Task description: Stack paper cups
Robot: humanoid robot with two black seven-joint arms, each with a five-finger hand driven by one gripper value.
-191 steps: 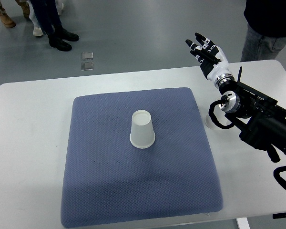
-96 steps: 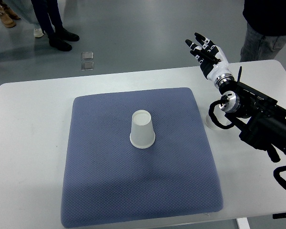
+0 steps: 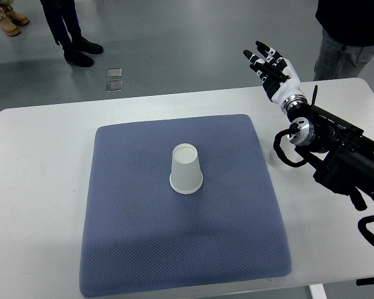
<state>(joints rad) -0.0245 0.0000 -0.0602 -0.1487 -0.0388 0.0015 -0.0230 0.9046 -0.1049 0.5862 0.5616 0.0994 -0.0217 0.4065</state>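
Tabletop (image 3: 43, 156) and blue mat (image 3: 143, 249) lie low and left of the right robot hand (image 3: 273, 67). One cup (image 3: 186, 169) stands upside down on the mat. Another cup (image 3: 277, 158) hides under the arm. The robot hand should come down slowly, then grip a cup softly. Its fingers are spread wide, holding and touching nothing.

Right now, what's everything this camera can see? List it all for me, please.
paper cup: one, white, upside down at the mat's middle
second cup: one, white, on the table right of the mat, mostly hidden by the arm
mat: one, blue-grey, covering the table's middle
table: one, white
floor plate: one, silver-grey, beyond the table
people: legs at top left and top right
right hand: black and white, open, raised past the table's far edge
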